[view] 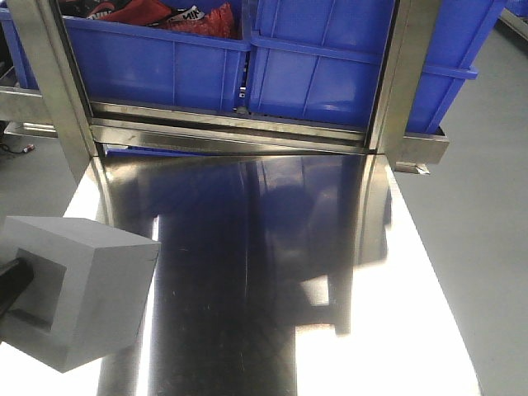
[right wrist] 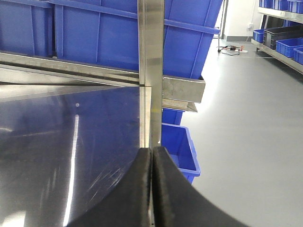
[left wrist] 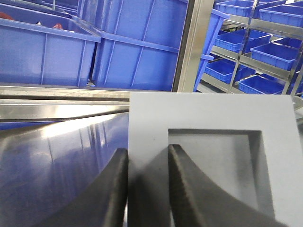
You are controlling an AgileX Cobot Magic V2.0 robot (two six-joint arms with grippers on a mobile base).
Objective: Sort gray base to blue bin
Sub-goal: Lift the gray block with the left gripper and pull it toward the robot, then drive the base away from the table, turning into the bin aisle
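Facing left claw (left wrist: 147, 152): gray base (view: 95, 285) recess

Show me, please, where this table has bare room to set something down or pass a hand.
The table is bare across its middle and right, from the gray base to the right edge and back to the rail under the blue bins. Only the near-left is crowded: the left pincer grips the base.

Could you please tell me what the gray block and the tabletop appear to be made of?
The gray base looks like matte foam or plastic: dull, glare-free faces; which one is unclear. The tabletop looks like polished stainless steel, given its mirror-like reflections and bright glare.
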